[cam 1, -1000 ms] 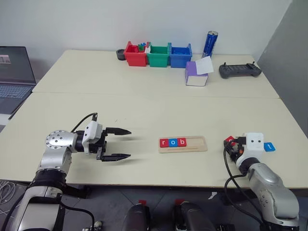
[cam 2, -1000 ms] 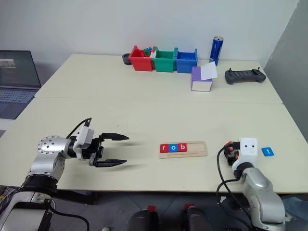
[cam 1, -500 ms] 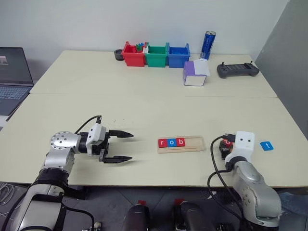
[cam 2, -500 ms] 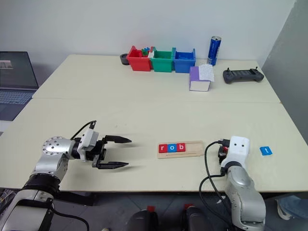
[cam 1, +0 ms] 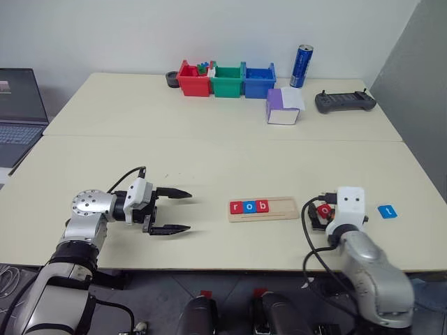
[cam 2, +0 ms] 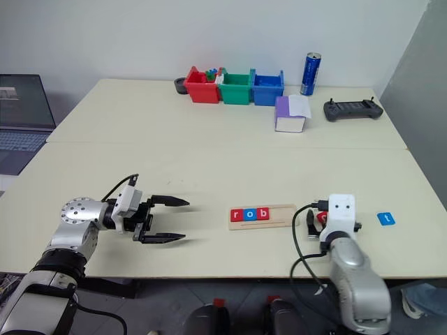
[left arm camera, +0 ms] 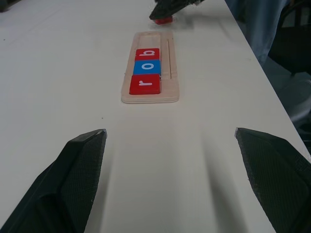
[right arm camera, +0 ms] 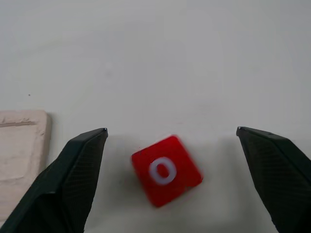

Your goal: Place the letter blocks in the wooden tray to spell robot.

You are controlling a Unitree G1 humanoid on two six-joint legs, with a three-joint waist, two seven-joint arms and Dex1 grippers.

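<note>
The wooden tray (cam 1: 285,206) lies near the front edge of the table, holding the red r (cam 1: 235,207), blue o (cam 1: 248,206) and red b (cam 1: 260,206) at its left end. A red o block (right arm camera: 166,170) lies turned askew on the table just right of the tray, between the spread fingers of my open right gripper (right arm camera: 171,129), apart from both. The blue t block (cam 1: 387,211) sits farther right. My left gripper (cam 1: 188,211) hovers open and empty to the left of the tray, pointing at it.
Red (cam 1: 195,78), green (cam 1: 228,80) and blue (cam 1: 259,80) bins stand in a row at the back, with a blue can (cam 1: 302,66), a purple and white box (cam 1: 282,107) and a black controller (cam 1: 345,102) to their right. A laptop (cam 1: 15,115) sits far left.
My right gripper moved left toward the tray, then opened, and the red o block it held now lies on the table between its fingers. The left gripper stayed put.
</note>
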